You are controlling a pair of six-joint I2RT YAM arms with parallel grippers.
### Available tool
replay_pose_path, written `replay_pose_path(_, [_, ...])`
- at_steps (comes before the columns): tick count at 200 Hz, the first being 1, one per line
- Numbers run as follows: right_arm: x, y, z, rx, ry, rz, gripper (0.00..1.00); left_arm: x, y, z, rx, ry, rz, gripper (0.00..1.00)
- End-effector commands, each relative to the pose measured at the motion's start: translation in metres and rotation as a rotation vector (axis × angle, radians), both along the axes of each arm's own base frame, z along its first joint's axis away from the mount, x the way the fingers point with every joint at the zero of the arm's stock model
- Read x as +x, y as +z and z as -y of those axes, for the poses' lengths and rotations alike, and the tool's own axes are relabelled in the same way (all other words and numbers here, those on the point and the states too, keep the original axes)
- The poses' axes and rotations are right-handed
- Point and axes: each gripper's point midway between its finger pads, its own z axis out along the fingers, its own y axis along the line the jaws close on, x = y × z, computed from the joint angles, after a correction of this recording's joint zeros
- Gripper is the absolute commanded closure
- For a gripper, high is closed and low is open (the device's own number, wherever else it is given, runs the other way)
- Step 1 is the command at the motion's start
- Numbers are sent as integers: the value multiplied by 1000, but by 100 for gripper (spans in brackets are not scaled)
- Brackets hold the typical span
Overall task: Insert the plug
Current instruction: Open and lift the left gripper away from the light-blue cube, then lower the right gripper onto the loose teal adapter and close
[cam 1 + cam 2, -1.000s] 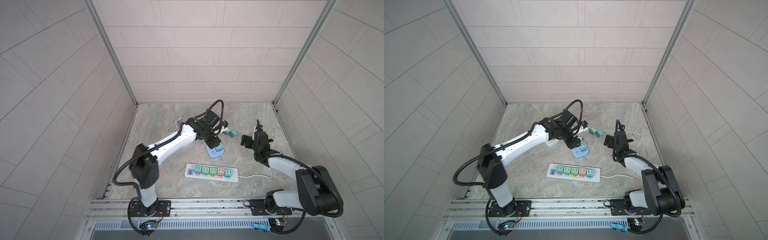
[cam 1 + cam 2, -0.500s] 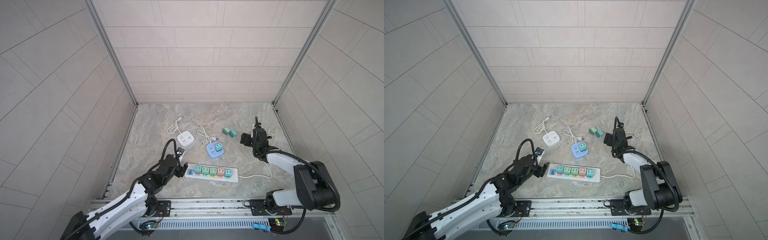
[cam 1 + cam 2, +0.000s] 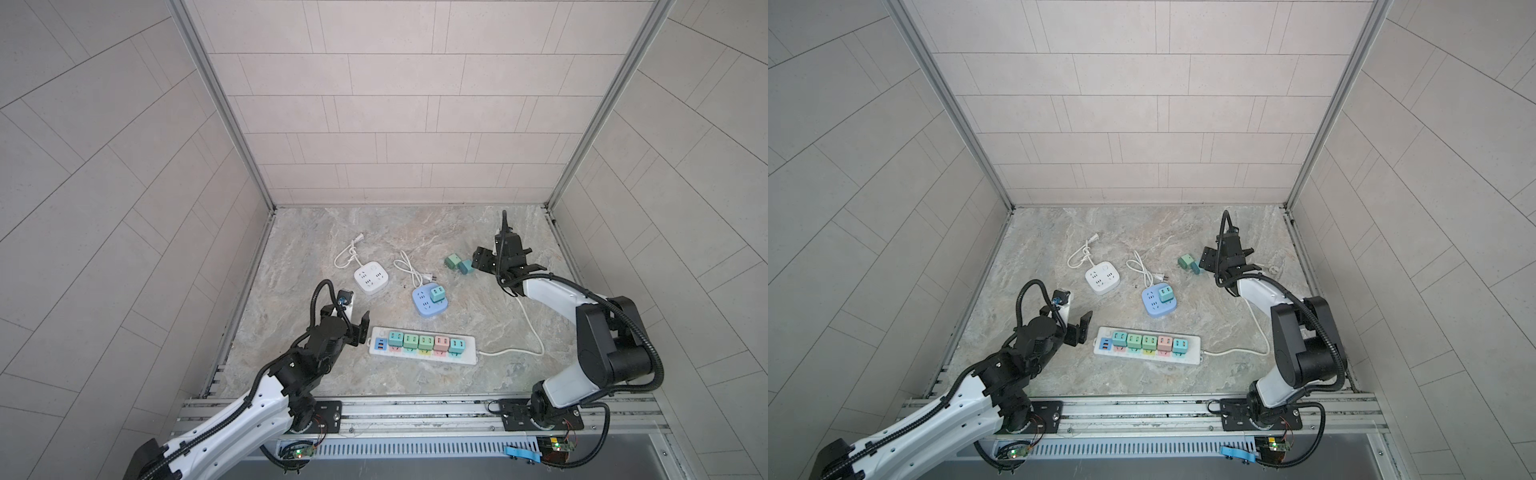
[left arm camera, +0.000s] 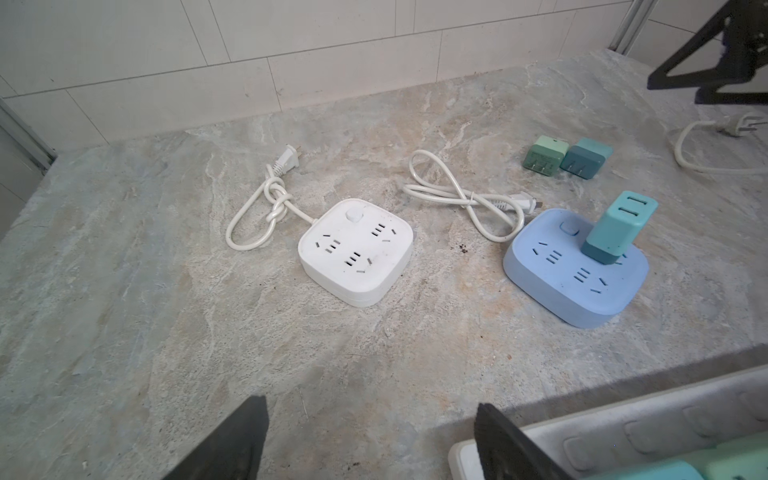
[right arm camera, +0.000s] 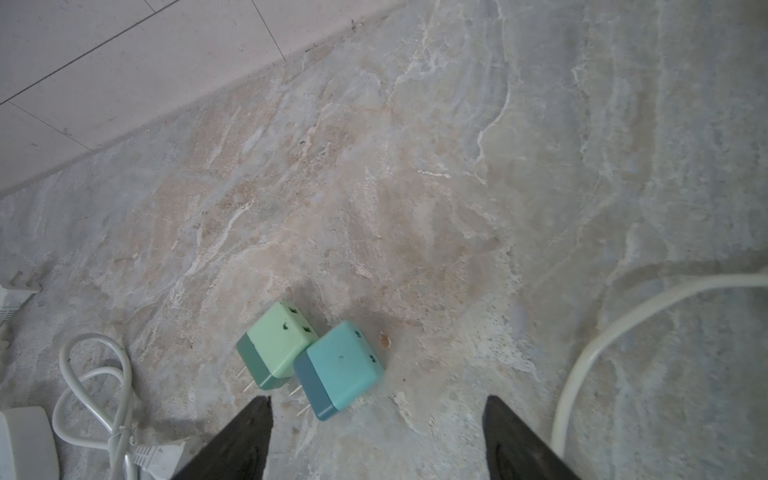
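On veined stone [image 5: 457,187], boxy, perhaps-plastic plug [image 5: 338,368]

The marbled tabletop [image 3: 478,316] carries a white socket [image 3: 371,281], a blue socket [image 3: 422,306], a power strip [image 3: 468,353] and two loose plugs [image 3: 465,266].

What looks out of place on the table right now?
The teal adapter standing on the blue socket cube appears to lean rather than sit square, so it may not be fully seated. A light green adapter and a loose teal adapter lie on their sides, touching, prongs bare.
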Motion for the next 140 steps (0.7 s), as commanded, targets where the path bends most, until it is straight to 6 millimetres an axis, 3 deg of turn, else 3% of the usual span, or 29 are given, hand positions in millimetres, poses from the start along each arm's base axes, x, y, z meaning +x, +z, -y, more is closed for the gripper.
replay_pose_path(1, [-4,-9,-8,-50,-3,-77,19,-2,1,9,-47,-37,-16,18])
replay_pose_path(27, [6,-16,-17,-99,4,-110,19,-1,2,9,-44,-31,-14,17])
replay_pose_path(70, [26,-51,-26,-136,24,-219,25,2,-2,12,-22,-36,-39,18])
replay_pose_path(92, [29,-65,-25,-164,26,-260,26,3,-5,14,-12,-41,-49,18])
replay_pose_path(140, [26,-76,-21,-193,28,-288,26,3,-7,17,-7,-50,-55,18])
